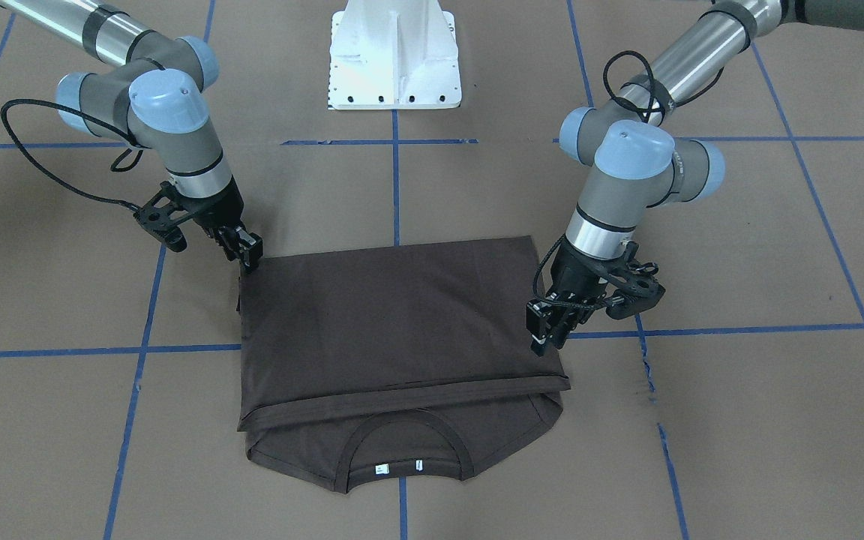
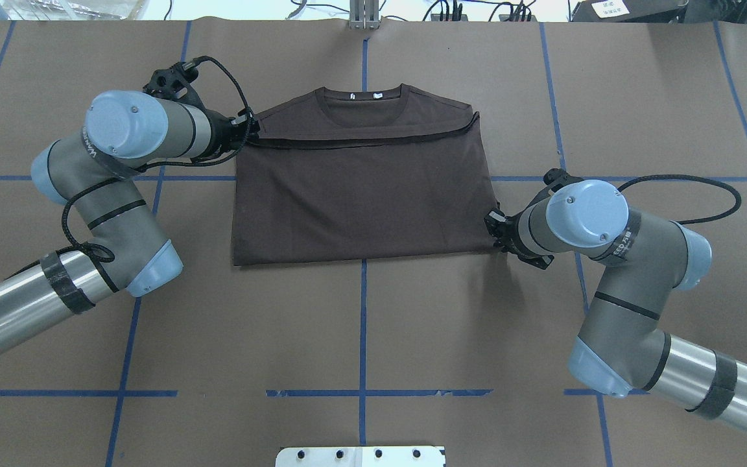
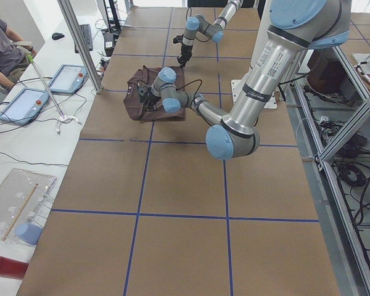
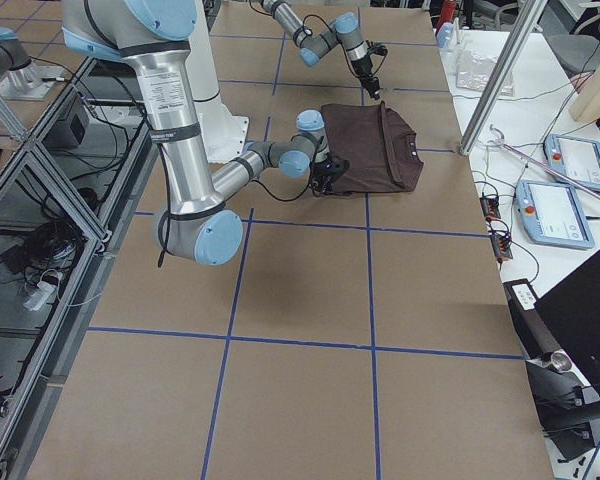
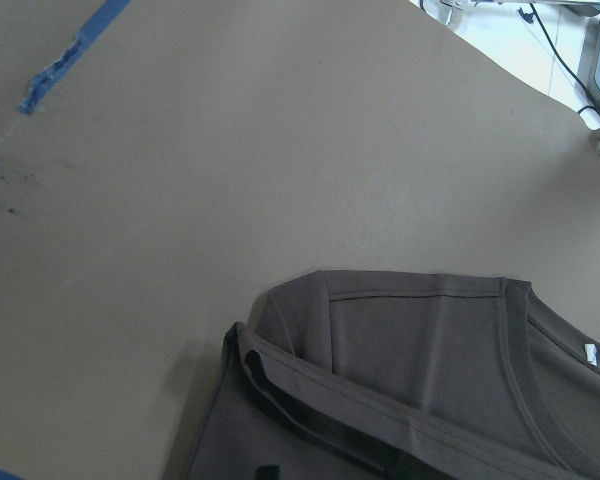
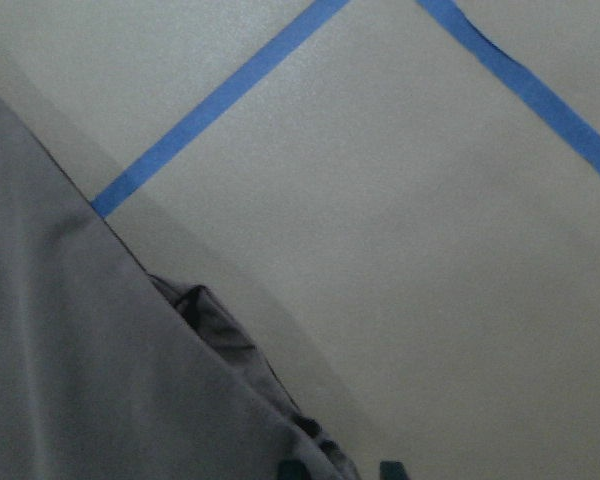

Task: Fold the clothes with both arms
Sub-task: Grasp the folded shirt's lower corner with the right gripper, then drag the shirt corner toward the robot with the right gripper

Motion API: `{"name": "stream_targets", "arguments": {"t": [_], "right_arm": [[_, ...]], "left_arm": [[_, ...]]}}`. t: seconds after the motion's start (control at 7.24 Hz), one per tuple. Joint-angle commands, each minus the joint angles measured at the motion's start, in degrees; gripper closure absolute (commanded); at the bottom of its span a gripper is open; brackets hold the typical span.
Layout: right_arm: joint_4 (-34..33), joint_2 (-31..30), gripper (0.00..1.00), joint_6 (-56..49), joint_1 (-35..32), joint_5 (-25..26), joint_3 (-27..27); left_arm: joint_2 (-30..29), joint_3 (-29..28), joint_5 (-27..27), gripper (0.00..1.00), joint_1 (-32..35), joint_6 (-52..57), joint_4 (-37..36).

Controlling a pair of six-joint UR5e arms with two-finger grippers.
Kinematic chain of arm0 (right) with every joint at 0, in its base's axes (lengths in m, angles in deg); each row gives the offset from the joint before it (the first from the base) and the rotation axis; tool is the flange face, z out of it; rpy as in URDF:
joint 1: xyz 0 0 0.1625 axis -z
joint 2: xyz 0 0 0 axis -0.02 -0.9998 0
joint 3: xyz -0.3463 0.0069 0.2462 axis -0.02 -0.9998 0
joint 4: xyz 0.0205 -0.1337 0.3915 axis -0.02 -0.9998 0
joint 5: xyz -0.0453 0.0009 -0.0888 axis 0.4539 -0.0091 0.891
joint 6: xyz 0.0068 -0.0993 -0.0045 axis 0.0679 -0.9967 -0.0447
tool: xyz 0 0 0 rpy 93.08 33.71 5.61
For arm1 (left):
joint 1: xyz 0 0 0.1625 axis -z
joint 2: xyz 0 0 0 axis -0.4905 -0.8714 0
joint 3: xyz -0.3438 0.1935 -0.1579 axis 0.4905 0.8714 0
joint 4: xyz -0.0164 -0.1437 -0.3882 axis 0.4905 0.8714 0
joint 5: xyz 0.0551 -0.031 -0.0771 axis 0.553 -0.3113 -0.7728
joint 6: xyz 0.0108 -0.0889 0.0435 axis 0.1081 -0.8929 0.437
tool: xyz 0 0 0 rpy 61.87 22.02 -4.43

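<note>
The folded T-shirt [image 1: 402, 315] lies flat. The left gripper [image 1: 543, 343] is at its edge and the right gripper [image 1: 250, 259] at a corner, both slightly parted.

Lettering on arm bands [image 2: 621, 241], neck tags [image 1: 382, 469]: too small to read.

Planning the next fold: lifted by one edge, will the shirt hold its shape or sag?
Probably sags: the shirt lies folded flat, draping over its own layers, with bunched cloth at one corner. Likely light, since the cloth looks thin. Pushed, it would probably wrinkle rather than slide whole.
</note>
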Motion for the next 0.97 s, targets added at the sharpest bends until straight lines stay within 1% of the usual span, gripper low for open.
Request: {"name": "stream_targets", "arguments": {"t": [0.0, 0.14, 0.28, 0.41, 0.55, 0.69, 0.83], "right_arm": [[0.09, -0.10, 1.00, 0.53, -0.11, -0.27, 1.28], [0.09, -0.37, 1.00, 1.32, -0.19, -0.44, 2.51], [0.00, -2.11, 1.00, 1.50, -0.20, -0.62, 5.48], [0.00, -6.56, 1.00, 2.37, 0.24, -1.66, 10.81], [0.00, -10.18, 1.00, 3.94, 3.20, -3.33, 16.00], [-0.52, -13.26, 1.00, 5.44, 8.63, -3.52, 21.45], [-0.61, -18.77, 1.00, 5.71, 15.03, -4.22, 27.51]], "left_arm": [[0.27, 1.56, 0.06, 0.54, 0.13, -0.02, -0.24], [0.27, 1.66, 0.06, 0.54, 0.13, -0.02, -0.24], [0.27, 1.66, 0.06, 0.54, 0.13, -0.02, -0.33], [0.36, 2.01, 0.06, 0.54, 0.21, -0.11, -0.33], [0.45, 3.14, -0.11, 0.54, 0.22, -0.28, -0.42], [0.71, 5.33, -0.20, 0.54, 0.30, -0.63, -0.59], [1.06, 7.87, -0.64, 0.54, 0.13, -2.99, -0.68]]}}
